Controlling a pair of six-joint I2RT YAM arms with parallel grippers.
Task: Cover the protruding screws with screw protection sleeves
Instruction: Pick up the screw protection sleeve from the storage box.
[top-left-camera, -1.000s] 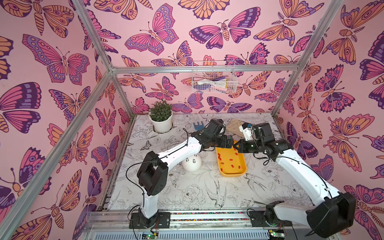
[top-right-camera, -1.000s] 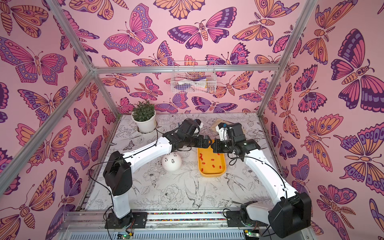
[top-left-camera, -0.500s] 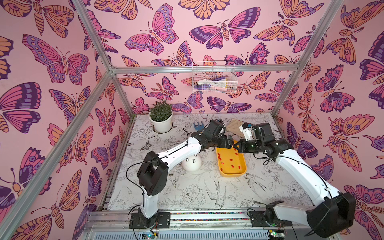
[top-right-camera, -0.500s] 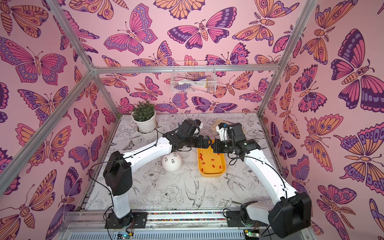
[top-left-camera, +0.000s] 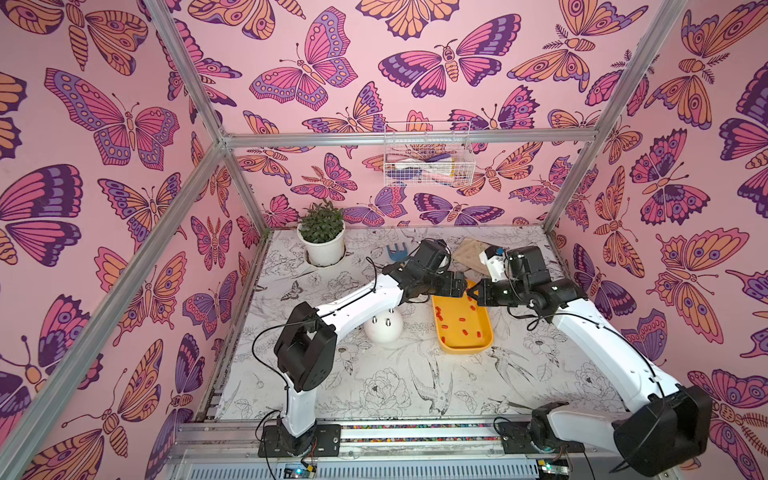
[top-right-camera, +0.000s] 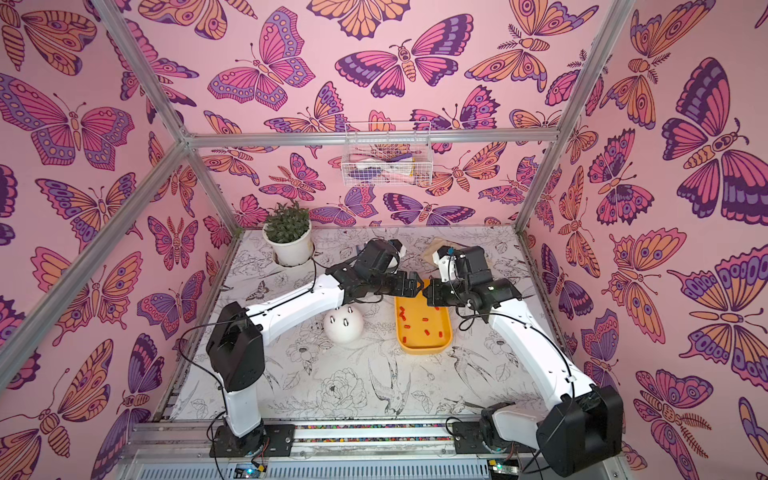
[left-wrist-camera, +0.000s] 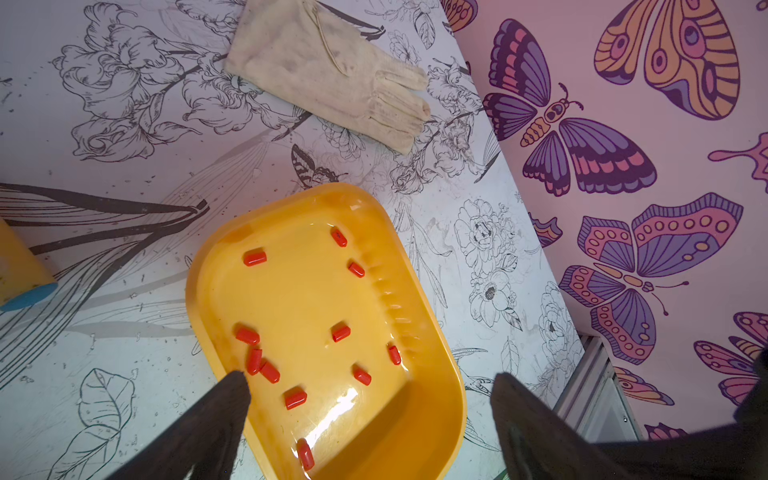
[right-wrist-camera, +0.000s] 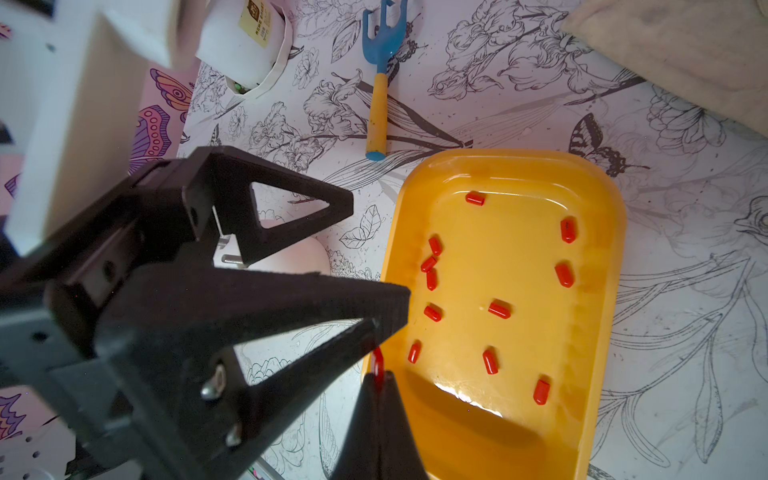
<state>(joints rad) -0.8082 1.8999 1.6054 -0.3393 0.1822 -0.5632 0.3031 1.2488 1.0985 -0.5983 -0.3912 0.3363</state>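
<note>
The right gripper is pinching one red sleeve between closed tips, hanging over the 12 o'clock end of the yellow tray. The left gripper is hanging wide open, gripping nothing, nearly tip to tip with the right one in both top views. More red sleeves are lying loose in the tray. The white dome is sitting on the table at the tray's 9 o'clock, near but apart; its screws that show are sticking up bare. Glove lying past the tray at 1 o'clock, rake at 11, potted plant further out at 10.
</note>
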